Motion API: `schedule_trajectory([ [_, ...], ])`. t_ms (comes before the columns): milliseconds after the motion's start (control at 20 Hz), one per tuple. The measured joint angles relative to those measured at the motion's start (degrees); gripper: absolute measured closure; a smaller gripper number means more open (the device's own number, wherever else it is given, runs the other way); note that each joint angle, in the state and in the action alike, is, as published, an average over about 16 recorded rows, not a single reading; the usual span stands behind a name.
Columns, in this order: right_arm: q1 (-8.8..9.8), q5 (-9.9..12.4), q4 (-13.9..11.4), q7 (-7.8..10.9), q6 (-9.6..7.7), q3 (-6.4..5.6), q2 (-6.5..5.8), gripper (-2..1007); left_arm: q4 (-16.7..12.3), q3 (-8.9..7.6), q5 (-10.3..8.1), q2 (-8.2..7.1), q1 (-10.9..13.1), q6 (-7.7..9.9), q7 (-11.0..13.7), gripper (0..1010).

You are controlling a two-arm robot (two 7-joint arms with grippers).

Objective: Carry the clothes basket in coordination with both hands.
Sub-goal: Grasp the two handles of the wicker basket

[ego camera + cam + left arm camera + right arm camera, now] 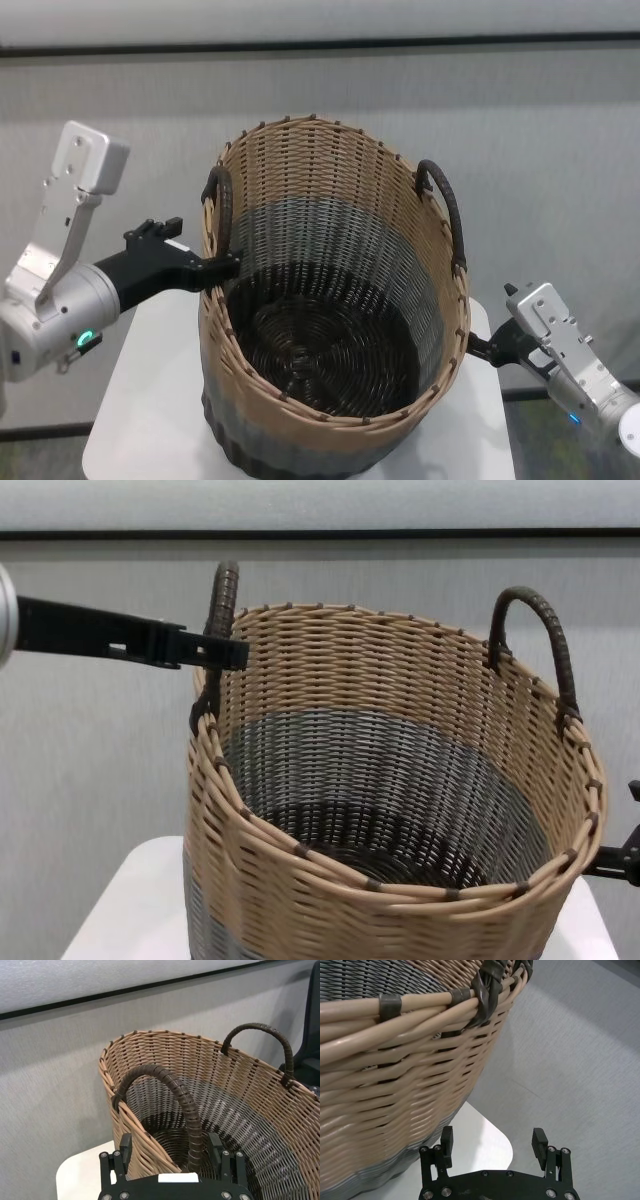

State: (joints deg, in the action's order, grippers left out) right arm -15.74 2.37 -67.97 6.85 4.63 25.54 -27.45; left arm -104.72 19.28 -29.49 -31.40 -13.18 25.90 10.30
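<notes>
Your left gripper [171,1152] has its jaws apart, straddling the basket's near handle [175,1095] without clamping it. Your right gripper [493,1142], also spread wide, sits low just beside the basket [330,300], holding nothing. The basket stands on the white table [140,400].

The left arm reaches in from the left side, and its silver joint glows with a small teal light. The left gripper [228,265] is stretched out flat, its black fingers [125,1146] spread wide apart (nothing squeezed between them). The right arm sits low on the right side. The right gripper [493,1141] has its fingers wide apart too, with nothing held.
</notes>
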Motion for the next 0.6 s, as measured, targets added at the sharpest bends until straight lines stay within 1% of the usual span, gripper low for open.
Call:
schedule_trajectory([
  [250,0.09,-0.6,0.0,0.29,-0.04,-0.48,0.30,4,1.6,0.35,0.95,1.95,-1.4,1.56,-0.8,10],
  [600,0.35,-1.3,-0.1,0.66,-0.14,-1.22,0.71,4,3.6,0.87,2.71,4.04,-2.8,2.52,-1.8,10],
])
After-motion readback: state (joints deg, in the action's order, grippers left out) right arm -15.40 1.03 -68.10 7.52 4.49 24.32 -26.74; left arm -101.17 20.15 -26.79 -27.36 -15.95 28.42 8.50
